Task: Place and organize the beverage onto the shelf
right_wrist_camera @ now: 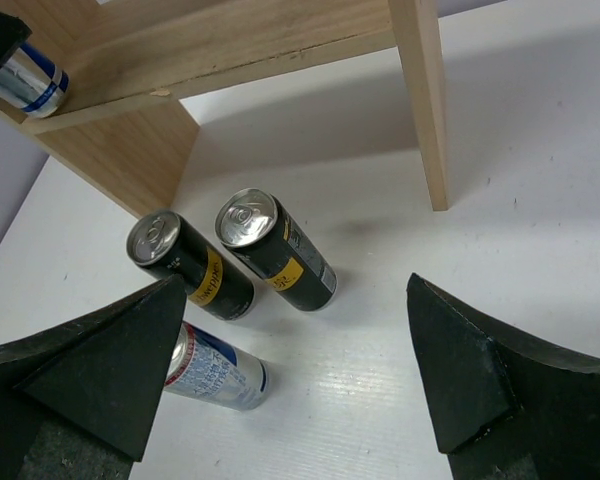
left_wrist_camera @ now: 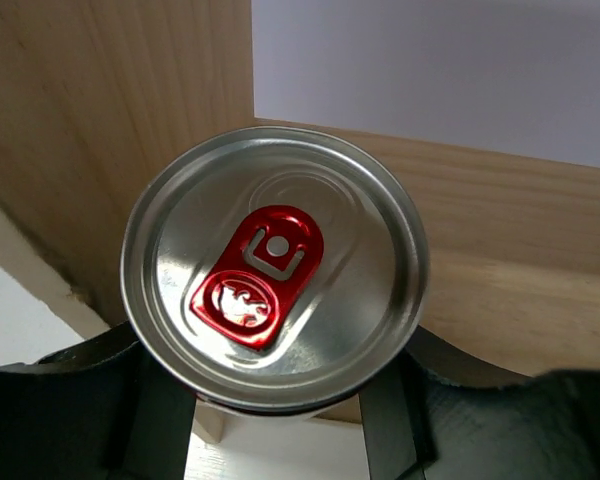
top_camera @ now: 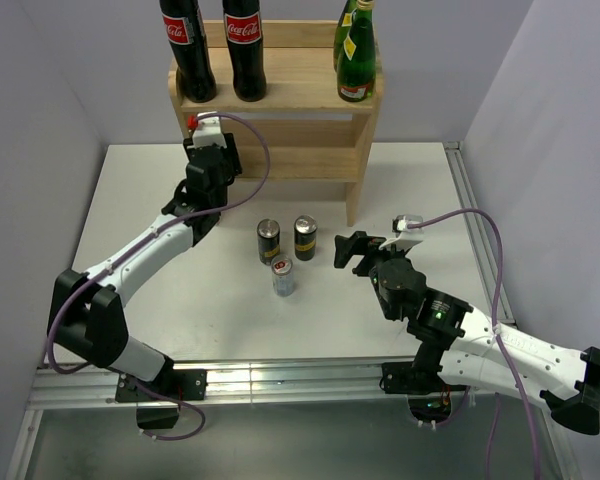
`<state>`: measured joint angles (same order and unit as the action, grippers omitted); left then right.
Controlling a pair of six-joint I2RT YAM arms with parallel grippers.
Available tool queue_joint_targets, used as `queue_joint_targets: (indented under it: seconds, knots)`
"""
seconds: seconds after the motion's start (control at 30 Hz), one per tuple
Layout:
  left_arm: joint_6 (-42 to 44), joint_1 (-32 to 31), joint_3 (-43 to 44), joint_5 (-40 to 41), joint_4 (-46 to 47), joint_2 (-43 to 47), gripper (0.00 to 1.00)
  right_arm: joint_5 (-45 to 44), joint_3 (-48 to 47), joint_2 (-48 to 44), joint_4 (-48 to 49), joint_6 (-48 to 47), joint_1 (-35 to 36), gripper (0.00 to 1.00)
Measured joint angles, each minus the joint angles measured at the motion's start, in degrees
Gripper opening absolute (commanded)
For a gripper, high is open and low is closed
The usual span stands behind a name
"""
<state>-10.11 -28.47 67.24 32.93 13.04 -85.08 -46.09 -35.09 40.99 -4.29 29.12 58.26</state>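
The left gripper (top_camera: 208, 132) pinched the silver red-tabbed aluminium can (left_wrist_camera: 275, 275) round its body: likely slick, thin-walled, easily dented. The right gripper (top_camera: 352, 250) gaped empty.

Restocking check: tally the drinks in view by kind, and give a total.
Cola bottles: 2
Green bottles: 2
Black cans: 2
Silver cans: 2
Total: 8
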Motion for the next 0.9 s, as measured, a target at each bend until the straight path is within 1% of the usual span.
queue_joint_targets:
  seconds: [0.23, 0.27, 0.33, 0.37, 0.4, 0.47, 0.5, 0.53, 0.6, 0.7, 0.9]
  knots:
    - [-0.5, 1.4, 0.7, -1.6, 1.2, -2.4, 0.01, 0.0, 0.0, 0.5, 0.0, 0.0, 0.0, 0.98]
    - [-0.6, 1.4, 0.9, -1.7, 1.3, -2.6, 0.04, 0.0, 0.0, 0.7, 0.0, 0.0, 0.0, 0.98]
    - [-0.8, 1.5, 0.9, -1.7, 2.1, -2.9, 0.18, 0.1, 0.0, 1.0, 0.0, 0.0, 0.0, 0.98]
    - [-0.9, 1.5, 0.9, -1.6, 2.2, -3.0, 0.31, 0.1, 0.0, 1.0, 0.0, 0.0, 0.0, 0.98]
    - [-1.1, 1.5, 0.9, -1.6, 2.2, -3.0, 0.39, 0.1, 0.0, 1.0, 0.0, 0.0, 0.0, 0.98]
    - [-1.2, 1.6, 0.9, -1.6, 2.3, -3.0, 0.51, 0.1, 0.0, 1.0, 0.0, 0.1, 0.0, 0.98]
    - [-1.3, 1.6, 0.9, -1.6, 2.3, -3.0, 0.65, 0.0, 0.0, 1.1, 0.0, 0.1, 0.0, 0.98]
    - [-1.4, 1.6, 0.9, -1.6, 2.3, -3.0, 0.72, 0.1, 0.0, 1.2, 0.0, 0.1, 0.0, 0.98]
    - [-1.8, 1.6, 0.9, -2.6, 3.5, -3.0, 0.99, 0.1, 0.0, 1.3, 0.0, 0.2, 0.0, 0.98]
    - [-1.8, 0.9, 0.9, -2.1, 5.2, -2.8, 0.99, 0.1, 0.0, 1.3, 0.0, 0.3, 0.0, 0.98]
    - [-2.3, 1.0, 0.8, -2.1, 6.0, -2.8, 0.99, 0.1, 0.0, 1.6, 0.0, 0.4, 0.0, 0.98]
